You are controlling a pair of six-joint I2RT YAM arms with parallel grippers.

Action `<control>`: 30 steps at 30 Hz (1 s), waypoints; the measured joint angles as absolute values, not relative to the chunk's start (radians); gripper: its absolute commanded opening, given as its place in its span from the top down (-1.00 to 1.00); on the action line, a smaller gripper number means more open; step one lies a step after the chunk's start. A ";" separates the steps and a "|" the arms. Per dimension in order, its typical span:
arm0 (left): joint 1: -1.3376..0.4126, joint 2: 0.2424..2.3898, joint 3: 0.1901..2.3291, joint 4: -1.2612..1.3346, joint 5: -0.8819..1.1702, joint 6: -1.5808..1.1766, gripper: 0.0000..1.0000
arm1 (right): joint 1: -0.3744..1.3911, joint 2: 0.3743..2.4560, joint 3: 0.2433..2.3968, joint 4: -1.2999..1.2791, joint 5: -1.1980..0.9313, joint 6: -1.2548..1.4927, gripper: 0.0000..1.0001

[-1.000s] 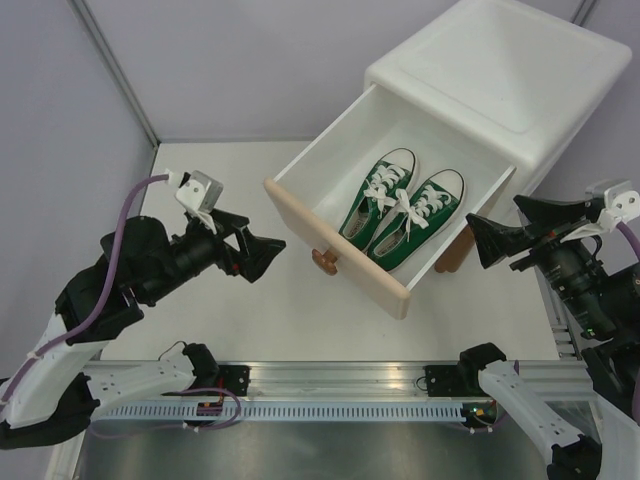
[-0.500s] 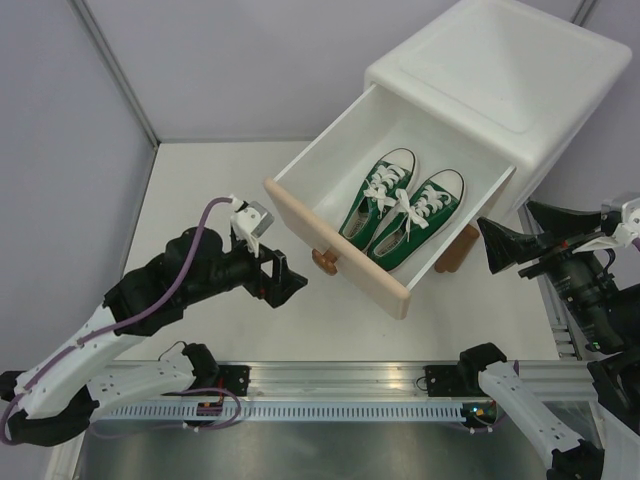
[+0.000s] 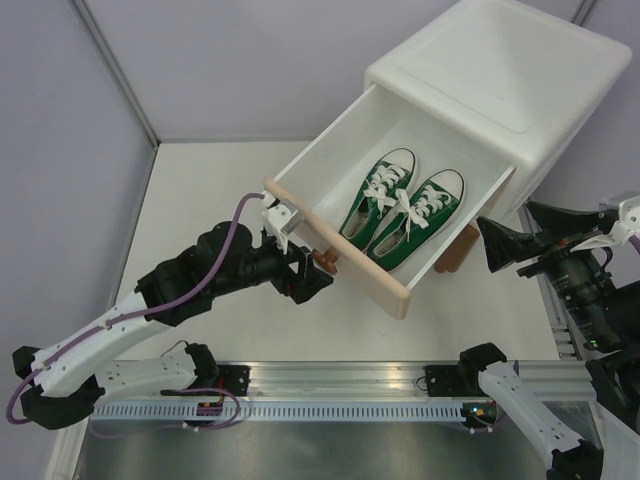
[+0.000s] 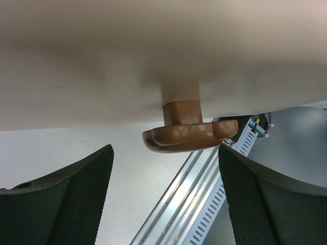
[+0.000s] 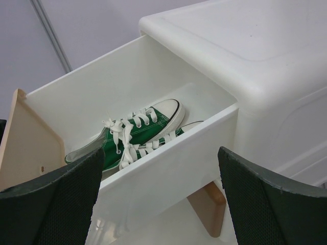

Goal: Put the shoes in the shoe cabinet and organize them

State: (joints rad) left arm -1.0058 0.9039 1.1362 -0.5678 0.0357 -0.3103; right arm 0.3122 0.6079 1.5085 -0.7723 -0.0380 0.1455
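The white shoe cabinet point(image 3: 500, 75) stands at the back right with its beige-fronted upper drawer point(image 3: 335, 250) pulled out. A pair of green sneakers point(image 3: 402, 215) lies side by side in the drawer, also in the right wrist view point(image 5: 130, 138). The blue sneakers are out of view. My left gripper point(image 3: 318, 281) is open, just under the drawer's brown knob point(image 3: 325, 259); in the left wrist view the knob point(image 4: 189, 135) sits above and between the jaws, not gripped. My right gripper point(image 3: 487, 243) is open and empty beside the drawer's right side.
A brown cabinet foot point(image 3: 455, 250) shows under the drawer, also in the right wrist view point(image 5: 207, 206). The aluminium rail point(image 3: 330, 380) with the arm bases runs along the table's near edge. Grey walls close the left and back.
My left arm has swung right and down, from the table's left side to the drawer's knob. My right gripper has drawn back slightly to the right.
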 measured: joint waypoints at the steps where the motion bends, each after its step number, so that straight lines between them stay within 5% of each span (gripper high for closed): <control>1: -1.015 0.912 1.138 -0.564 0.035 -0.314 -0.65 | 0.312 0.608 1.506 -0.772 -0.036 0.146 -0.89; 7: -1.047 0.945 1.181 -0.552 0.025 -0.328 -0.16 | 0.312 0.608 1.503 -0.772 -0.036 0.145 -0.89; 11: -1.052 0.949 1.217 -0.575 0.028 -0.329 0.00 | 0.312 0.608 1.503 -0.772 -0.036 0.145 -0.90; 30: -1.066 1.083 1.435 -0.583 0.000 -0.327 -0.07 | 0.312 0.585 1.493 -0.773 -0.021 0.126 -0.90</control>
State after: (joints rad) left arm -1.0664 1.0828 1.4353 -0.5827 0.0002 -0.3275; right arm 0.3122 0.5854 1.4929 -0.7727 -0.0212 0.1257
